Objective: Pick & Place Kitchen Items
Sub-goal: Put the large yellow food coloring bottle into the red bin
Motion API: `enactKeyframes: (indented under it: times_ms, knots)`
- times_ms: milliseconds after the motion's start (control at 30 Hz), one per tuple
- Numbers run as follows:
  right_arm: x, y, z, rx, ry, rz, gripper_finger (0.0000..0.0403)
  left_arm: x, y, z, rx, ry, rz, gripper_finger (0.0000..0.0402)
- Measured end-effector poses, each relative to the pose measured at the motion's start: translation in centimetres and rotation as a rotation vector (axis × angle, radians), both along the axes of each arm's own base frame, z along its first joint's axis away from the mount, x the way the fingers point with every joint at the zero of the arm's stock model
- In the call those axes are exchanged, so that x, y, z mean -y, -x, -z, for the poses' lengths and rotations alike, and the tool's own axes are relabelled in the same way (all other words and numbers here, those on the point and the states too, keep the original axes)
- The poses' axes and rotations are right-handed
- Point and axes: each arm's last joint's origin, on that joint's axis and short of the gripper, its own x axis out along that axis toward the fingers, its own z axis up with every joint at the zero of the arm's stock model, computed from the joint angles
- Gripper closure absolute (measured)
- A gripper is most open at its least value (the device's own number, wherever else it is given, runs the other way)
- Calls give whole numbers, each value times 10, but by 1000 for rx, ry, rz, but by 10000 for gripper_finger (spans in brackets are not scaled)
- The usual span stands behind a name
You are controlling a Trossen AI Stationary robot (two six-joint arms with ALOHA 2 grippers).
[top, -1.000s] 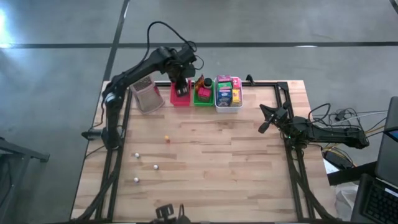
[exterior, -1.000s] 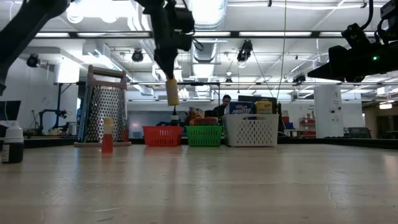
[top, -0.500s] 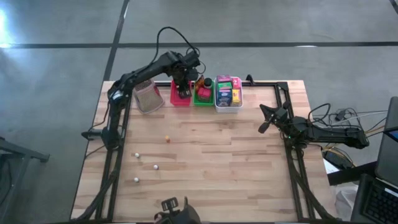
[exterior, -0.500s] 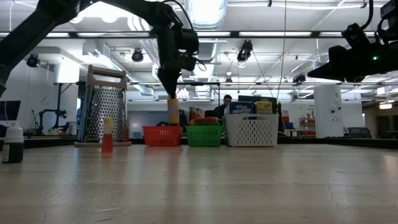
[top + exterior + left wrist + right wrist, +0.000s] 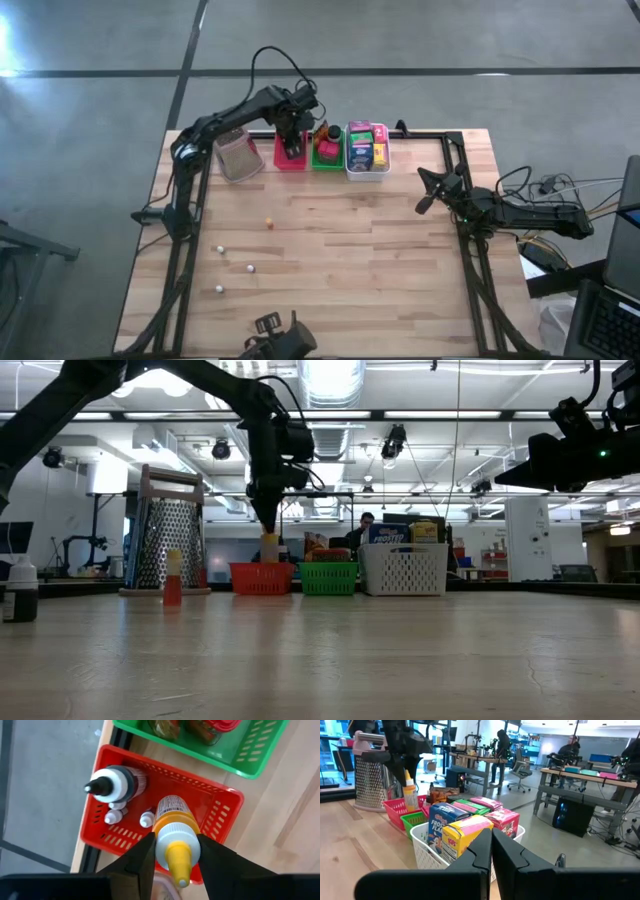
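Far left on my low view stand a dark bottle [image 5: 20,592] and a grater [image 5: 166,542]. My left gripper [image 5: 174,851] is clamped on a yellow-capped bottle [image 5: 173,830], held upright over the red tray [image 5: 220,815], which already holds a dark jar [image 5: 116,783]. Further right sit the green tray [image 5: 326,152] and white tray [image 5: 366,171]. My right gripper [image 5: 491,851] waits fully closed and empty at the table's right edge.

A: The room is lit evenly from ceiling lamps [image 5: 322,378], which are blown out to white in the low view.

B: Yep, and the arm [image 5: 150,385] is left as a dark silhouette. The tabletop [image 5: 320,660] up close is blurred.
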Motion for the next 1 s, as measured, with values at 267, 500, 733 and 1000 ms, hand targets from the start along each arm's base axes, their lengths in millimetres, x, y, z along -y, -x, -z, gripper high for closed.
enactKeyframes:
  times_ms: [267,500,733,1000]
  knots:
    - [0,0,0,0,0,0,394,-1,0,19,-12,8,-2,266]
    - [0,0,0,0,0,0,394,-1,1,35,-24,16,-4,266]
    - [0,0,0,0,0,0,394,-5,4,38,-27,-6,-9,266]
    - [0,0,0,0,0,0,394,-17,11,37,-22,-26,-45,266]
